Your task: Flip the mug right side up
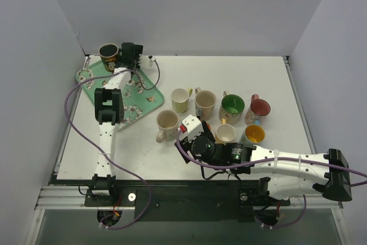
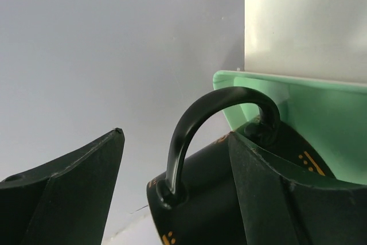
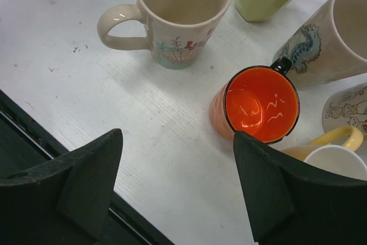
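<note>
**Black mug looks upright; closing on the handle is the risky part**

Nearest me, well right of the green flower-printed plastic tray, my right gripper hangs high over the white table. Its jaws are spread and hold nothing. A cream ceramic mug with a pink flower print and a small orange mug with a black rim stand mouth-up just past its fingertips. A careless sweep lower down would knock them into their neighbours.

Farther out, my left arm reaches across the tray to its far corner, where the glossy black ceramic mug with orange markings sits. From above I see its open mouth, so I judge it already right side up. I cannot tell whether its base lies flat on the tray or rides the rim.

My left gripper is spread around the mug. One finger stands well clear. The other is against or just beside the body, and the looped black handle arches between them.

If I grip crookedly, that close finger could hook the handle and tip the mug off the tray's far corner.
</note>
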### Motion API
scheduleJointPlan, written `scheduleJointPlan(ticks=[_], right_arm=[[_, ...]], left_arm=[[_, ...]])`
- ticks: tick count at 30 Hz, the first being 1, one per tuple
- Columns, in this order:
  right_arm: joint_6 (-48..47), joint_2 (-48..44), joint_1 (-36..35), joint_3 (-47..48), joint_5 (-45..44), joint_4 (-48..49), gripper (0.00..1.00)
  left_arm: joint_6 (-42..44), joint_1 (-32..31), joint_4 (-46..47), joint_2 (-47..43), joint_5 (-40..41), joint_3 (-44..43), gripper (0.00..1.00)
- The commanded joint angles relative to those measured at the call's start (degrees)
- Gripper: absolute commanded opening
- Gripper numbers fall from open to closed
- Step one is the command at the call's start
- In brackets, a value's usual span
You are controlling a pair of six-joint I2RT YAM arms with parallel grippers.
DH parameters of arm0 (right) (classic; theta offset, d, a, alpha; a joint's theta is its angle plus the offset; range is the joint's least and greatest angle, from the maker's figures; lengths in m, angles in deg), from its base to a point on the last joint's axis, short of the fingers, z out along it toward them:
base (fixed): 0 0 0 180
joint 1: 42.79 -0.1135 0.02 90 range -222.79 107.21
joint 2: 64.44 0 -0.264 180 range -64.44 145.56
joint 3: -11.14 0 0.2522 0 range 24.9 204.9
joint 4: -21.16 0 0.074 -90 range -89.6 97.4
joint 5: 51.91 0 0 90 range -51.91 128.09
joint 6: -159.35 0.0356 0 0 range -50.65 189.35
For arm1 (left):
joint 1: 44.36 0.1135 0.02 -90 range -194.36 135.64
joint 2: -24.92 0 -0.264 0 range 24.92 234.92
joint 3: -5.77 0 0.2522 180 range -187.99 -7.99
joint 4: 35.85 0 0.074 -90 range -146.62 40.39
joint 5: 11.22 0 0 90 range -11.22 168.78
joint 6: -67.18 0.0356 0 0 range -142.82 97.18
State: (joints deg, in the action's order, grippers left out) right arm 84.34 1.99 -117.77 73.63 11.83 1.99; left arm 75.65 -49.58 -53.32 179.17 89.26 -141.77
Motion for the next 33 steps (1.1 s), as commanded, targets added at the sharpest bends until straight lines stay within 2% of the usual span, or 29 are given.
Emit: scheduleJointPlan(ticks=[1,3,5,9,10,11,13,18,21,25,27,30,33], right_arm=[[0.75,-2.18,0.36,-0.3,-2.22,1.19,0.73],[0.75,-2.01,0.36,-0.57,-2.13,1.63,0.73],[1.1,-1.75,0.45,-0.48,-1.95,1.72,0.73],[1.45,-1.57,0.62,-0.04,-2.13,0.93,0.73],[1.45,-1.74,0.45,-0.04,-2.21,0.75,0.73],[1.37,-1.83,0.62,-0.04,-2.39,0.84,0.73],[1.19,-2.01,0.54,0.05,-2.48,1.1,0.73],[0.14,-1.48,0.71,0.93,-1.78,1.1,0.73],[-0.22,-1.48,0.63,1.63,-1.42,1.19,0.73],[-0.57,-2.36,0.45,1.89,-1.43,1.98,0.72],[-0.74,-2.97,0.54,2.07,-1.25,2.42,0.72],[-0.83,-3.86,0.97,3.56,-1.42,1.72,0.73],[-0.57,-4.91,2.64,5.58,1.02,0.14,0.73]], left_arm=[[5.4,1.61,6.87,3.06,-2.04,-4.12,0.83],[7.16,1.7,8.71,4.29,-3.18,-4.91,0.82],[8.22,1.79,10.2,5.7,-4.5,-5.44,0.75],[9.36,2.14,9.86,6.76,-5.29,-6.5,0.51],[9.63,2.22,10.03,6.5,-5.29,-5.89,0.39],[9.63,2.31,11.25,5.45,-5.38,-3.62,0.22],[9.28,2.31,13.79,2.47,-5.73,1.03,0.02],[4.29,2.49,20.31,-4.66,-8.45,12.2,0.0],[-1.78,2.49,23.21,-9.39,-8.9,14.59,0.0],[-17.67,2.66,17.18,-16.43,-9.16,15.47,0.0],[-28.2,3.19,15.32,-20.47,-10.12,18.01,0.0],[-37.98,4.33,11.89,-26.7,-10.48,23.01,0.0],[-50.44,6.6,7.59,-30.06,-14.16,24.44,0.0]])
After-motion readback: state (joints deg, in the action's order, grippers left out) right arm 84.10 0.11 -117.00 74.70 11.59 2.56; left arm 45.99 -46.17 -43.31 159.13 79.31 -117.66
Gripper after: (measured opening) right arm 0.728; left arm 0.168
